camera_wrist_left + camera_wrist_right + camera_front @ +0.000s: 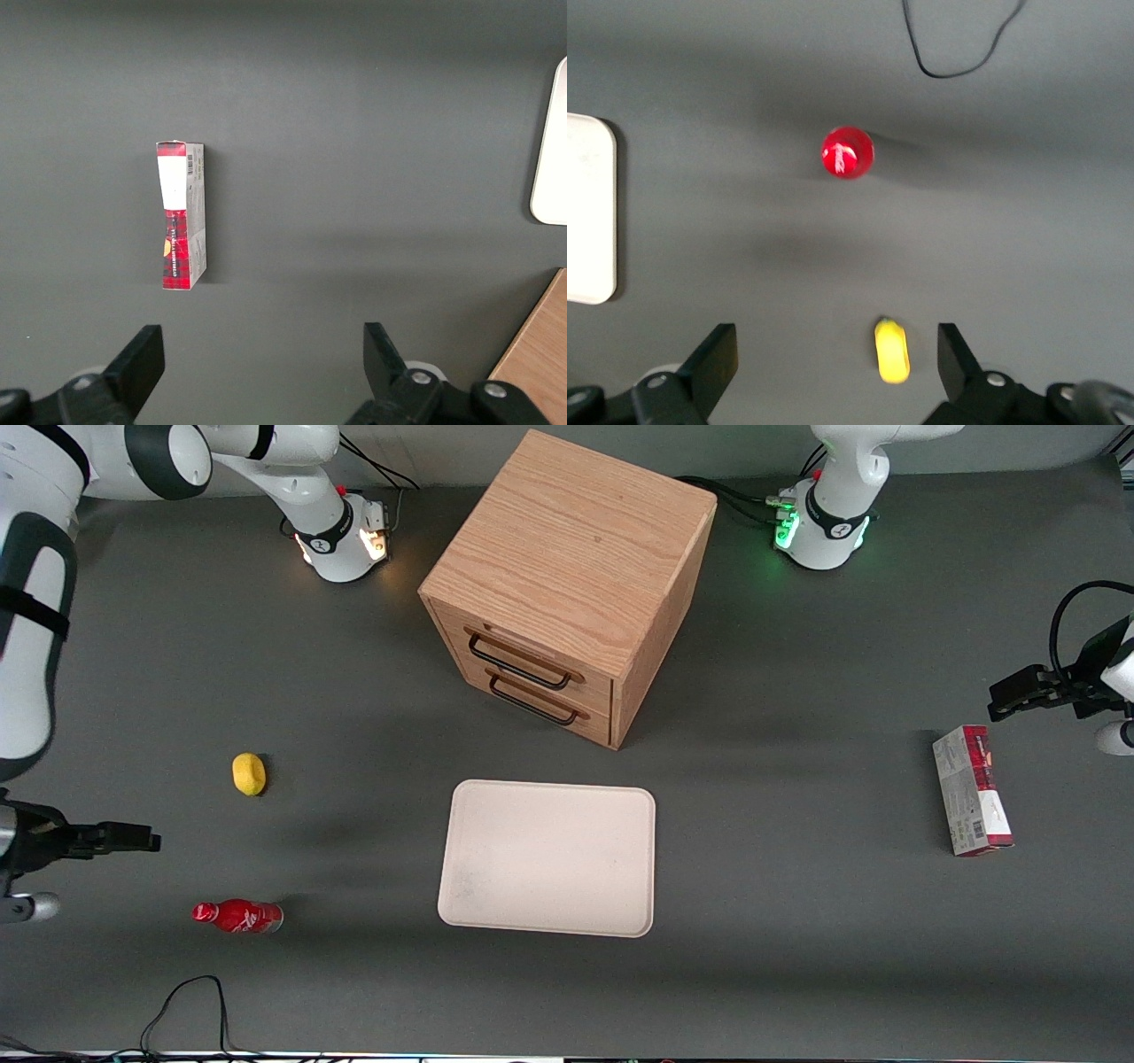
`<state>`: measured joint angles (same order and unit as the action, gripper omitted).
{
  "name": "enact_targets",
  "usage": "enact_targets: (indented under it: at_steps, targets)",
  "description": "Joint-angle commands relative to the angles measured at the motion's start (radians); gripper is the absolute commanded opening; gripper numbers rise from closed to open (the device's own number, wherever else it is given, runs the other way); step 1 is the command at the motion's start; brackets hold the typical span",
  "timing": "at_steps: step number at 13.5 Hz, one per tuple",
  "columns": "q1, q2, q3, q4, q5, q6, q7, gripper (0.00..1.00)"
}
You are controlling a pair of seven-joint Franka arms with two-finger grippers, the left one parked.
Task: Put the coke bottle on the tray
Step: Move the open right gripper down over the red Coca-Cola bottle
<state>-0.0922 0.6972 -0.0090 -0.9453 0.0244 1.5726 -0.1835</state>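
The right arm reaches out high over the desk at its own end, forearm sloping down to the wrist. Its end effector [146, 839] [837, 359] hangs above the surface, holding nothing, its two black fingers [718, 359] spread wide apart.

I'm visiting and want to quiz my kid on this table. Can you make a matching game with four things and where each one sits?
Things:
1. coke bottle
2. tray
3. yellow object
4. gripper

Places:
A. in front of the drawer cabinet
B. high above the table, fingers open
C. standing nearest the front camera
D. between the bottle and the arm bases

Pairs: 1-C, 2-A, 3-D, 4-B
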Motion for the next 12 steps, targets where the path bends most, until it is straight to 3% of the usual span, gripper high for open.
enact_targets:
  at_steps: [1,7,12]
  targets:
    - [0.012,0.018,-0.002,-0.079,-0.015,0.131,-0.024,1.0]
    - [0.014,0.151,-0.002,-0.081,-0.015,0.338,-0.021,1.0]
    - [0.035,0.182,-0.003,-0.076,-0.017,0.402,-0.008,1.0]
